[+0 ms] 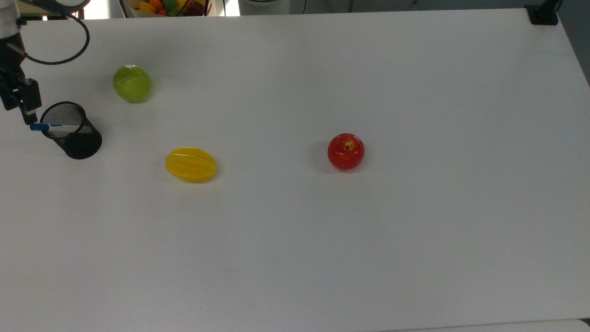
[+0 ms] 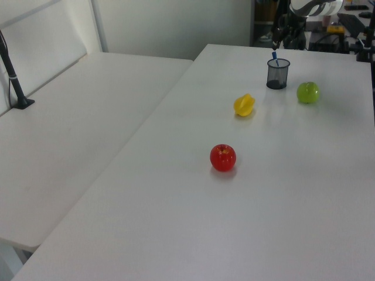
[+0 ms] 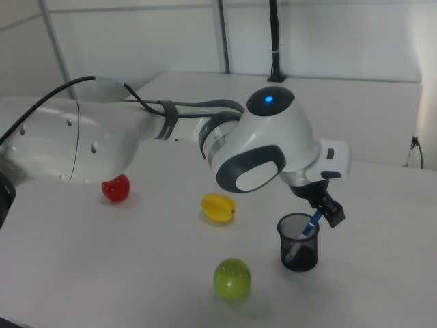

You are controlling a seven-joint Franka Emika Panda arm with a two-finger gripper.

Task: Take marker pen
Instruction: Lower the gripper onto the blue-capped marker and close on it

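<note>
The marker pen (image 1: 57, 127), white with a blue cap, leans out of a black mesh cup (image 1: 77, 138) at the top view's left edge; its cap points left past the rim. In the right view the marker pen (image 3: 313, 224) slants up out of the cup (image 3: 299, 251). My gripper (image 1: 20, 113) hangs open just above and left of the cap, close to it without holding it. In the right view my gripper (image 3: 322, 208) sits right at the cap's upper end. In the left view my gripper (image 2: 276, 44) is directly above the cup (image 2: 278, 74).
A green apple (image 1: 132, 83) lies right of the cup in the top view, a yellow starfruit (image 1: 191, 164) lower right of it, and a red apple (image 1: 346, 151) mid-table. The white table (image 1: 368, 253) stretches wide to the right. A fruit bowl (image 1: 168, 7) stands beyond the far edge.
</note>
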